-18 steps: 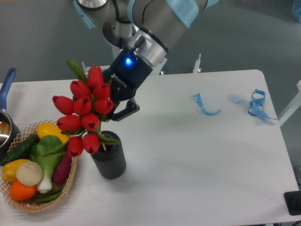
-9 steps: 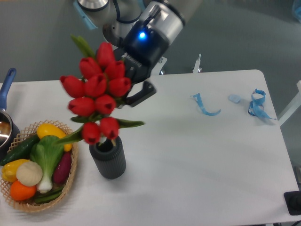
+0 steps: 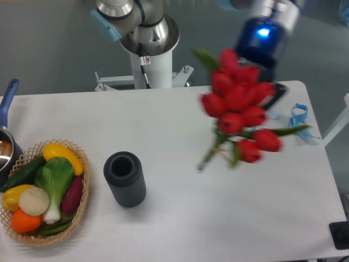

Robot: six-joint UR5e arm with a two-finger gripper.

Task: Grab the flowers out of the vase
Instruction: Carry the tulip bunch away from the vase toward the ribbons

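Fixed-camera view. The gripper (image 3: 268, 97) hangs at about two o'clock over the bench (image 3: 180, 218), its blue indicator lit; the jaws are closed on the upper stems of the tulip bunch (image 3: 237, 112), though the buds hide the contact itself. The flowers are carried clear of the bench, buds uppermost and stem ends trailing toward seven o'clock, blurred by motion. The ribbed dark grey vase (image 3: 125, 179) stands upright and empty at eight o'clock, well apart from the bunch, so extraction appears complete. A high grasp suits the lift: it lets the stems slide out of the narrow mouth without tipping the vase. The wicker vegetable basket (image 3: 32, 237) sits at the left edge, and blue ribbon scraps (image 3: 297, 117) lie near the right edge.
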